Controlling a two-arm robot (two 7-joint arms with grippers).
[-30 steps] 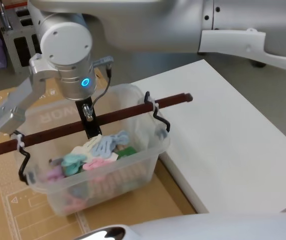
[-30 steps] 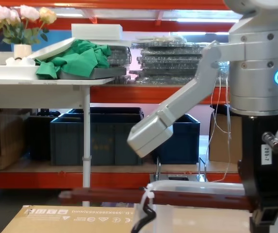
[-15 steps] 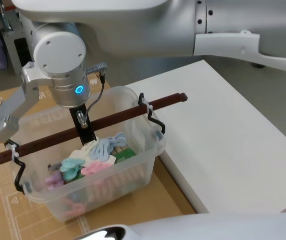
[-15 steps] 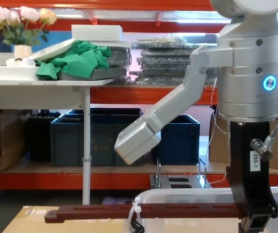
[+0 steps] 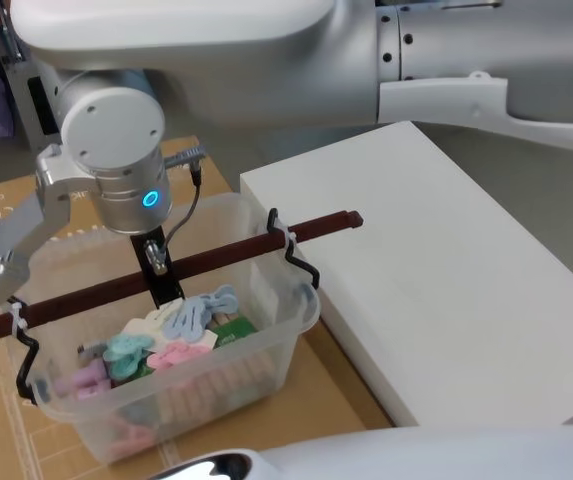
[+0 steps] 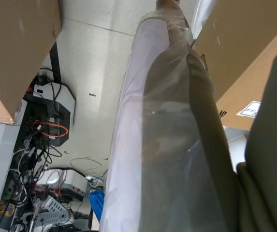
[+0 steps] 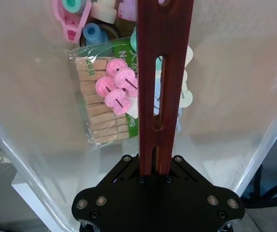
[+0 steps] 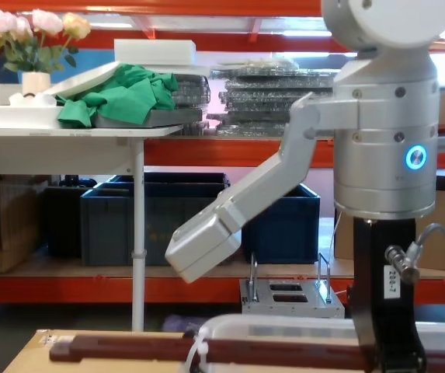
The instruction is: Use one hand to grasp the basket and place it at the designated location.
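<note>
Basket [image 5: 221, 385]: clear-white plastic tub, seen from the head view over a brown cardboard sheet [image 5: 341, 400]. Its near right corner is just beside the left edge of the white counter [image 5: 446, 280]. Whether the bottom touches the cardboard, cannot tell.

Handle [image 5: 231, 257]: a long dark red-brown bar running across the tub's top and overhanging both ends. It is tied with a white zip tie [image 5: 278, 232] to a black wire hook [image 5: 304, 268] at the right end (same arrangement at the left end).

Right hand [image 5: 162, 285]: reaches down from the wrist above and is clamped on the bar near its middle. In the right wrist view the bar [image 7: 165, 72] runs straight into the black hand [image 7: 153, 163], with both sides pressed to it; the bar has long slots. The chest view shows the same hand [image 8: 385, 346] upright on the bar [image 8: 129, 351], with the tub rim [image 8: 284, 320] low in the frame.

Contents: a bag of wooden pegs [image 7: 102, 113], pink clips [image 7: 116, 89], plus teal and pale blue ones.

Left hand [image 6: 269, 145]: a blurred grey shape, apart or together cannot tell. It hangs above bare floor, near cardboard boxes [image 6: 17, 48] and a plastic-wrapped column [image 6: 167, 145].

Background: blue crates [image 8: 152, 217] sit on a lower shelf.
</note>
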